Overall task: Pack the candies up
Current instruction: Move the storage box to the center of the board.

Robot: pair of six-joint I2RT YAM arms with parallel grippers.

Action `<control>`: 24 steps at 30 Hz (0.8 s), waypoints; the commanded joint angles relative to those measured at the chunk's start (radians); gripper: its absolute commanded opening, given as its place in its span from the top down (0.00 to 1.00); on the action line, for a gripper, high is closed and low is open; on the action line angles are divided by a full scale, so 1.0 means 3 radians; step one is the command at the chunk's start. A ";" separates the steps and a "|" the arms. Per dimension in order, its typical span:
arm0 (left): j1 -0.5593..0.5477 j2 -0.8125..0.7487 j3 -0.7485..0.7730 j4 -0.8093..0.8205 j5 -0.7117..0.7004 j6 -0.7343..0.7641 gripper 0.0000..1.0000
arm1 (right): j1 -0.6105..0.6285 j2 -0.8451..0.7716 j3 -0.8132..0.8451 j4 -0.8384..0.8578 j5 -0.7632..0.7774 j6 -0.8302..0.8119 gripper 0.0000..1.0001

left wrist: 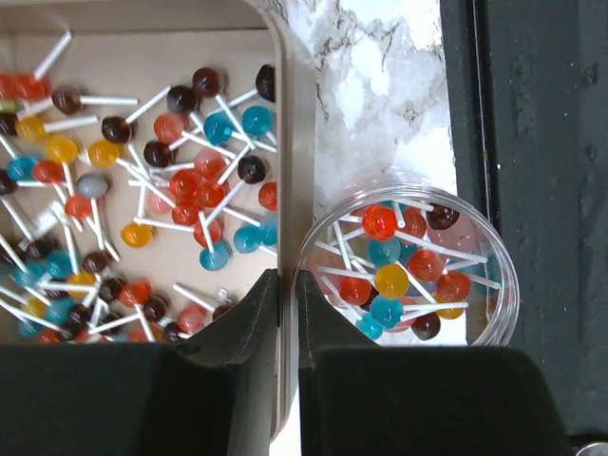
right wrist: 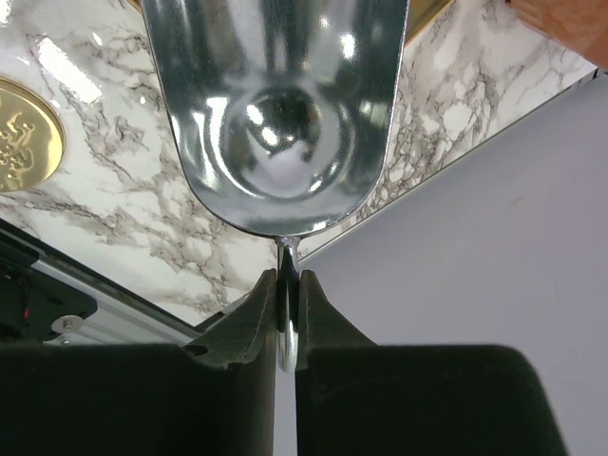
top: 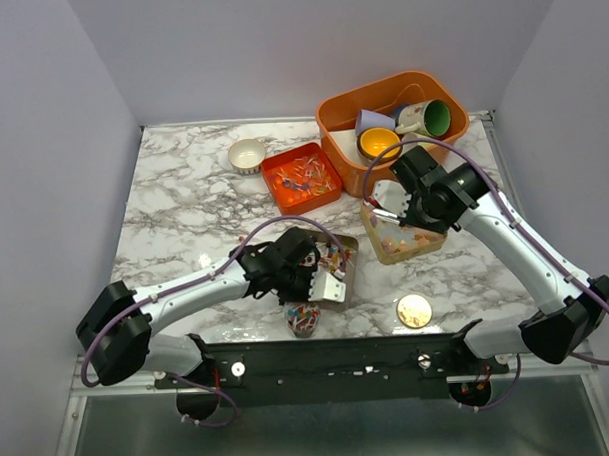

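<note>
Small lollipop candies (left wrist: 142, 180) lie loose in a beige tray (left wrist: 291, 142). More of them fill a clear round jar (left wrist: 408, 275) standing just outside the tray wall. My left gripper (left wrist: 288, 285) is shut on that wall, one finger inside the tray and one outside. From above it sits at the tray's near edge (top: 321, 277), with the jar (top: 303, 318) in front. My right gripper (right wrist: 288, 285) is shut on the handle of an empty metal scoop (right wrist: 285, 104). It holds the scoop (top: 388, 198) over a tray of pale gummies (top: 405, 242).
An orange tray of wrapped candies (top: 305, 178) and a small white bowl (top: 248, 155) sit further back. An orange basket (top: 331, 122) at the back right holds coloured cups. A gold disc (top: 414, 309) lies near the front edge, right of the jar.
</note>
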 commanded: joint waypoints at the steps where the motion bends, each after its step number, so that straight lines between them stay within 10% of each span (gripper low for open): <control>1: 0.0002 -0.0145 0.0038 0.0241 -0.0106 -0.0093 0.83 | -0.0030 -0.0042 -0.0013 -0.0063 -0.0014 0.0045 0.99; 13: 0.0058 0.0325 0.0125 0.0742 -0.0525 -0.0414 0.82 | -0.0127 -0.0123 -0.0355 0.0009 -0.0034 0.0009 0.99; 24: 0.0063 0.0101 0.0273 0.0497 -0.0429 -0.0497 0.46 | -0.0949 -0.0543 -0.1220 0.0401 -0.0504 0.0295 0.99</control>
